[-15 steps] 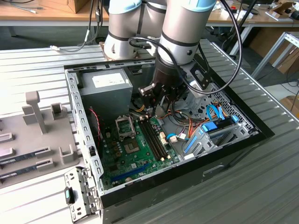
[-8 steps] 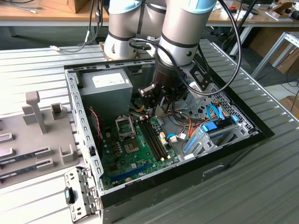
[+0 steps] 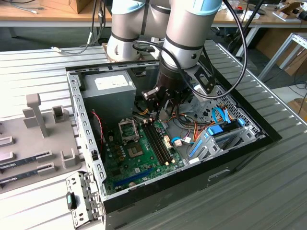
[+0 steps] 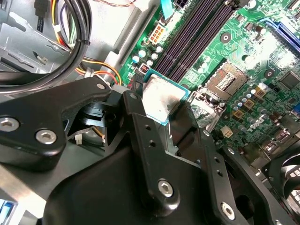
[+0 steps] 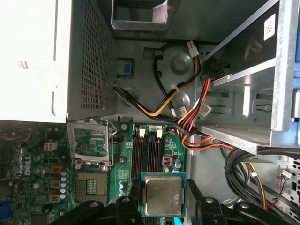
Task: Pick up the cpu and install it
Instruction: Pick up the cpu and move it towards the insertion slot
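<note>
In both wrist views the cpu point(image 4: 161, 96) point(image 5: 163, 194), a small square chip with a dull silver top and a thin green rim, sits flat between the black fingers point(image 4: 137, 117) of my gripper point(image 4: 161, 110) point(image 5: 164, 207), which is shut on its edges. In the exterior view the gripper point(image 3: 162, 109) hangs inside the open computer case, above the dark memory slots point(image 3: 158, 139) on the green motherboard point(image 3: 136, 160). The open cpu socket point(image 3: 127, 129) point(image 5: 90, 140) point(image 4: 227, 75) lies on the board a short way towards the exterior view's left of the gripper, with its metal frame lifted.
The grey power-supply box point(image 3: 108, 91) point(image 5: 28, 61) stands behind the socket. Bundled coloured cables point(image 3: 192, 132) point(image 5: 187, 112) and blue drive brackets point(image 3: 218, 132) fill the case's right side. The case walls point(image 3: 79, 124) ring the board. A grey parts fixture point(image 3: 33, 139) lies outside, on the left.
</note>
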Motion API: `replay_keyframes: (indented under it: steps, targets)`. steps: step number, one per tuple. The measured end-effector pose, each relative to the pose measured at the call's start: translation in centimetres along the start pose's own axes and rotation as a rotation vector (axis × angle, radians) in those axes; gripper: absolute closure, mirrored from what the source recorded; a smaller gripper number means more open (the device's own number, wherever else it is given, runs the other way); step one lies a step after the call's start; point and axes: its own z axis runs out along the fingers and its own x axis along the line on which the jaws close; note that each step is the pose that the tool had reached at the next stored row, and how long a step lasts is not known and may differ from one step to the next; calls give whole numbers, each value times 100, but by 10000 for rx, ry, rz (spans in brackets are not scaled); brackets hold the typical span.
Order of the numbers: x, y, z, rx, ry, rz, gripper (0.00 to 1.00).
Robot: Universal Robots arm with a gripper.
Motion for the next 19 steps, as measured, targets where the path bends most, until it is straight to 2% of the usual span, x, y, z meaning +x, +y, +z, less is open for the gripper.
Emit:
replay_keyframes:
  steps: [19]
  targets:
    - [2,1,61,1,0,0,53]
